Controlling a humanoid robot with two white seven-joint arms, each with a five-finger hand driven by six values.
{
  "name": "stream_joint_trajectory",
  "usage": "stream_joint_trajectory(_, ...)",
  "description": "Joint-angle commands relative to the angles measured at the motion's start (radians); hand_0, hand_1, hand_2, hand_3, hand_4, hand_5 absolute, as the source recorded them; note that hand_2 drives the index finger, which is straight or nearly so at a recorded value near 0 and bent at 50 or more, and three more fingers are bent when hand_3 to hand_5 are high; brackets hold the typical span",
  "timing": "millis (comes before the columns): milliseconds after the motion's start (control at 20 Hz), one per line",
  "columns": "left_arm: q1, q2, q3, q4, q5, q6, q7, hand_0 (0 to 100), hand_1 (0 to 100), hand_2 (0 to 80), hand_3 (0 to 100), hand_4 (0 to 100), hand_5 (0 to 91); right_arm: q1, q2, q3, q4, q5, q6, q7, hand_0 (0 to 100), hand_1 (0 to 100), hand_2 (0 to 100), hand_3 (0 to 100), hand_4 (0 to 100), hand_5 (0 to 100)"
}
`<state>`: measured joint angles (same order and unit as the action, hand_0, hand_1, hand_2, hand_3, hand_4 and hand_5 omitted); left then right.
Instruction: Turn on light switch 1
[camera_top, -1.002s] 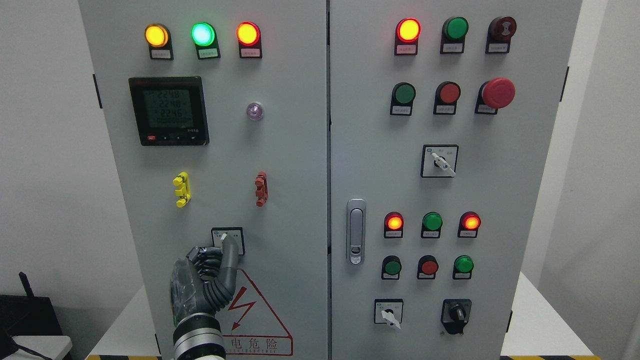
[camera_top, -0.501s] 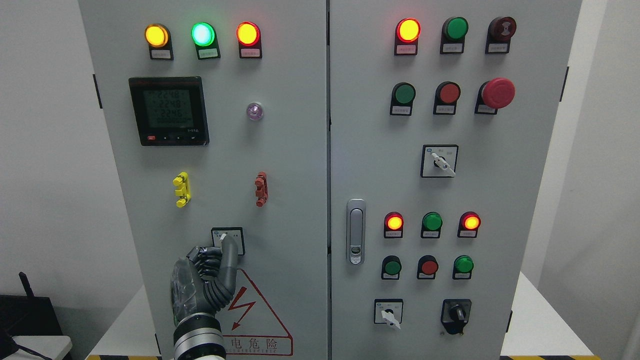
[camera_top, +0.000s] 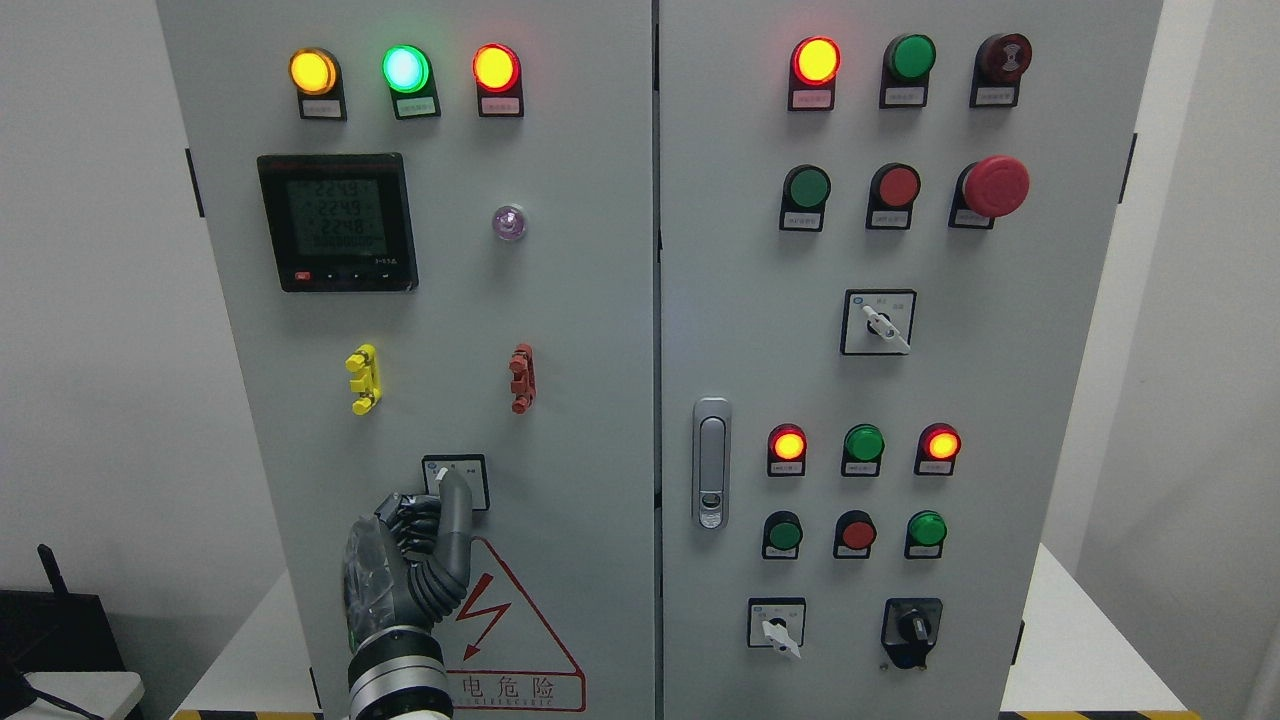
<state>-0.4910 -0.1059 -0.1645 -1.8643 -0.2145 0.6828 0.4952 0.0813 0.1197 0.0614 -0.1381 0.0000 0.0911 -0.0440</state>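
A small square rotary switch with a white lever sits low on the left door of the grey cabinet, above a red warning triangle. My left hand comes up from the bottom edge in front of it. One grey finger is stretched upward and lies on the switch knob, covering most of it. The white lever tip shows just left of that finger. The other fingers are curled beside it, below and left of the switch. No right hand is in view.
Higher on the left door are a yellow clip, a red clip, a meter display and lit lamps. The right door carries a latch handle, push buttons, lamps, rotary switches and a red mushroom button.
The white lever tip has shifted slightly left and down under the stretched finger. The hand has hardly moved.
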Motion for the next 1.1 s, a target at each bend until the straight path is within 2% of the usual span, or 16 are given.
stream_joint_trajectory(0, 0.000, 0.000, 0.000, 0.002, 0.000, 0.000, 0.002, 53, 23, 56.7, 78, 79, 72.3, 0.000, 0.000, 0.000, 0.000, -0.018, -0.001, 0.000, 12, 39, 0, 0, 0, 0)
stream_joint_trajectory(752, -0.001, 0.000, 0.000, 0.002, 0.007, -0.002, -0.001, 56, 16, 57.5, 80, 80, 74.3, 0.000, 0.000, 0.000, 0.000, -0.017, -0.001, 0.000, 12, 39, 0, 0, 0, 0)
stream_joint_trajectory(1053, -0.001, 0.000, 0.000, 0.002, 0.009, -0.003, -0.003, 44, 13, 58.0, 81, 80, 74.8, 0.000, 0.000, 0.000, 0.000, -0.017, -0.001, 0.000, 12, 39, 0, 0, 0, 0)
